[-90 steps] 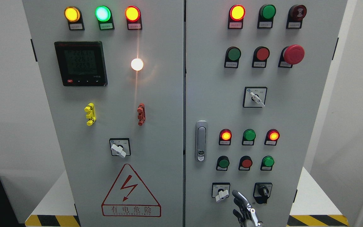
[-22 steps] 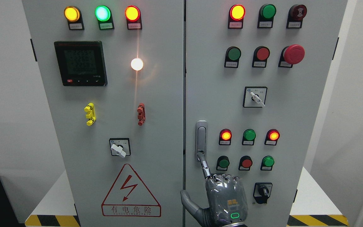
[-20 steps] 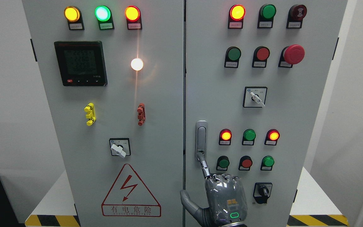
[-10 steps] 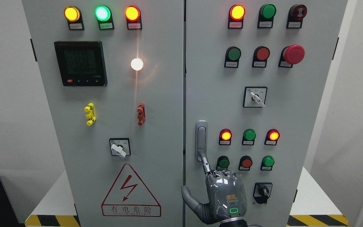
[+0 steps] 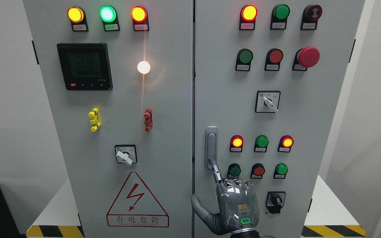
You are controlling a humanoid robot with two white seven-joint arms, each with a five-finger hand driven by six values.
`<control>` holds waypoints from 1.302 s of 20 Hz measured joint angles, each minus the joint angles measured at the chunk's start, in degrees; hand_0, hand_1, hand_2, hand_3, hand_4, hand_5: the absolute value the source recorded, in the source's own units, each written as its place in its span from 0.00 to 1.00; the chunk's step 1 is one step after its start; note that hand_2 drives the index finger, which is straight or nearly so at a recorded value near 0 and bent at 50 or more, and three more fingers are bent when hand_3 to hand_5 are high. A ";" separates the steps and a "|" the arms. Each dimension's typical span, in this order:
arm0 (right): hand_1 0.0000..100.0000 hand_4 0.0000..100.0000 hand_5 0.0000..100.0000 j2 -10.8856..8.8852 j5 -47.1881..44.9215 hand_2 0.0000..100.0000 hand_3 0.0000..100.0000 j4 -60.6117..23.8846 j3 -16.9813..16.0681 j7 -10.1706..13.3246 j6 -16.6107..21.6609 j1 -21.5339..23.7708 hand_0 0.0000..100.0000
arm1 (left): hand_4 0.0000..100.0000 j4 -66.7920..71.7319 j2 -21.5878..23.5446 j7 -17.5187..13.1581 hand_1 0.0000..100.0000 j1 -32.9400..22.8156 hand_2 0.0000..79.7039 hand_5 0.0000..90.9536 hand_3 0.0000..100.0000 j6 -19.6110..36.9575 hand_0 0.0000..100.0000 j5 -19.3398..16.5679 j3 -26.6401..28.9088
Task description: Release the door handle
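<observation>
A grey two-door control cabinet stands against pale walls. The door handle sits upright at the right door's left edge. My right hand extends its index finger onto the handle's lower end, other fingers curled, grasping nothing. I judge the release press is in hand; next, firm inward pressure.

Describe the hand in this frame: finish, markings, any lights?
One hand shows, at the bottom edge right of the middle, so it counts as the right. The back is a glossy grey shell under what looks like clear film, with bright glare spots. A small orange logo sits on it, and below that a green-lit oval ring. The fingers are jointed metal-grey segments. The thumb is matte grey.
</observation>
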State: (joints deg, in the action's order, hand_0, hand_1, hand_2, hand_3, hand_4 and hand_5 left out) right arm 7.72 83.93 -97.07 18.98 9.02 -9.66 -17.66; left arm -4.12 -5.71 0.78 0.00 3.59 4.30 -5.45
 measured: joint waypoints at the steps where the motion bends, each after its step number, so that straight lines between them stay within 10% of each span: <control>1: 0.20 1.00 1.00 0.00 0.00 0.10 1.00 0.02 0.00 0.01 -0.02 0.03 0.26 | 0.00 0.00 0.00 0.00 0.56 0.00 0.00 0.00 0.00 0.00 0.12 -0.01 0.00; 26: 0.20 1.00 1.00 0.02 0.01 0.11 1.00 0.80 -0.11 -0.19 -0.21 0.26 0.26 | 0.00 0.01 0.00 0.00 0.56 0.00 0.00 0.00 0.00 0.00 0.12 -0.02 0.00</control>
State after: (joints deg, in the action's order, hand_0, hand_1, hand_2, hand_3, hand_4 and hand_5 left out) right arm 7.74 83.94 -96.27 18.87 8.83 -9.87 -17.40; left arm -4.11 -5.71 0.78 0.00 3.59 4.28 -5.45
